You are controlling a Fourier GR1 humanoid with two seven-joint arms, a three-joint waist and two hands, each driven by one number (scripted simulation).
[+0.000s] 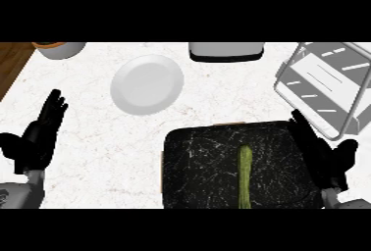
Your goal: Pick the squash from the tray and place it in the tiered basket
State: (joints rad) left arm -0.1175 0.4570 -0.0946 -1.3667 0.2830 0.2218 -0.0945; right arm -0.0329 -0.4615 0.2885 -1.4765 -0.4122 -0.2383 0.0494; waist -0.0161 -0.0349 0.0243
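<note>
My right hand (322,152) is hovering with fingers straight and holding nothing at the right edge of the black tray (203,166), where the long green squash (246,176) is lying. My left hand (39,135) is resting open at the left, while the tiered basket (326,83) is standing just beyond the tray, with a white plate (147,84) on the counter (94,157).

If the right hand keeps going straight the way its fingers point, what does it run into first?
Probably the tiered basket. The right hand, open at the tray's right edge, points up and slightly left toward the basket's near lower rim. Height is unclear, so it might pass beneath or beside it.
</note>
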